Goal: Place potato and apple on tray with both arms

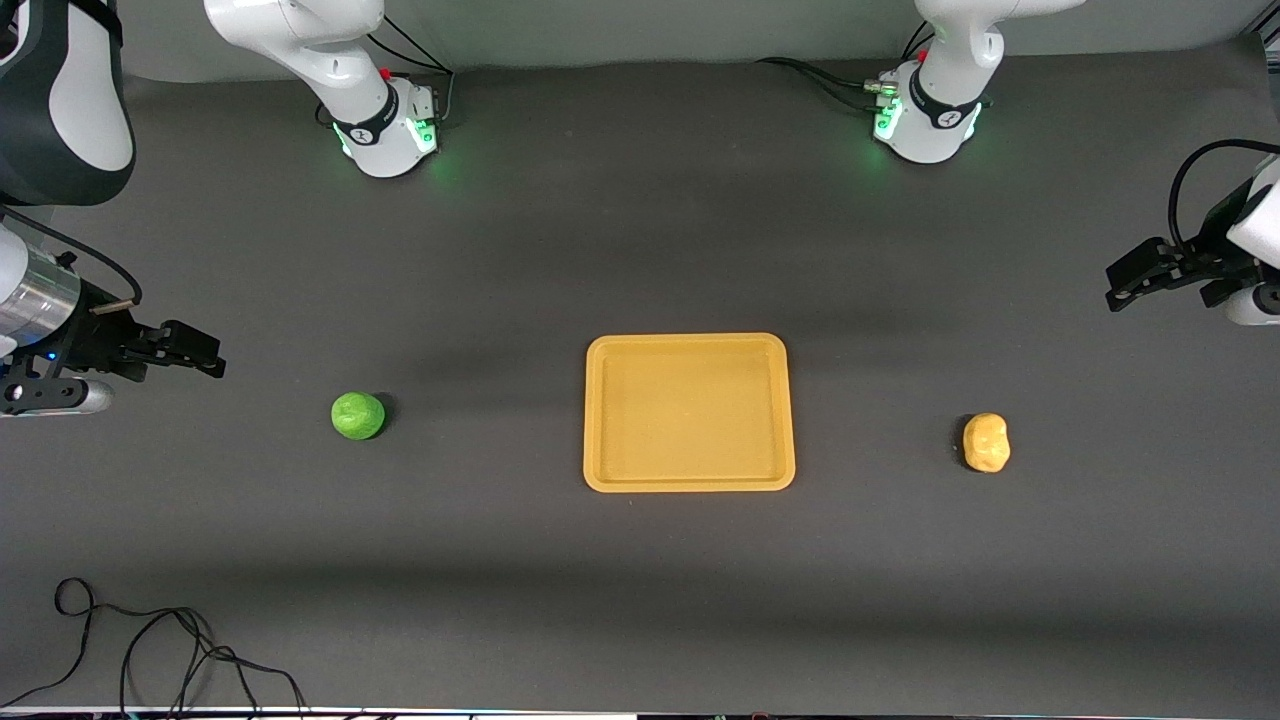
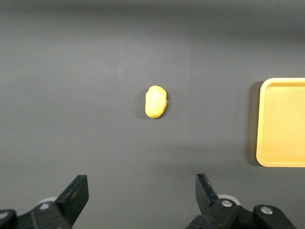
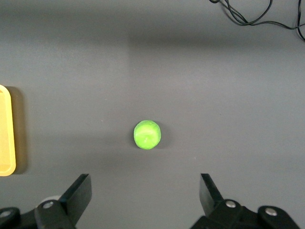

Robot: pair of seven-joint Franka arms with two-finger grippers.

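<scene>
With the tray (image 1: 689, 345) bare: reach stage, left gripper (image 2: 142, 195) and right gripper (image 3: 145, 195) spread wide aloft, potato (image 1: 986, 442) at three o'clock, apple (image 1: 358, 415) at nine, descent next.

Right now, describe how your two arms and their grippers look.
Both arms are glossy white with dark grey joint bands and black cables, and their bases glow green. The left arm and right arm each carry a small dark mark on the base. The left gripper and right gripper are black, angular, two-fingered.
</scene>
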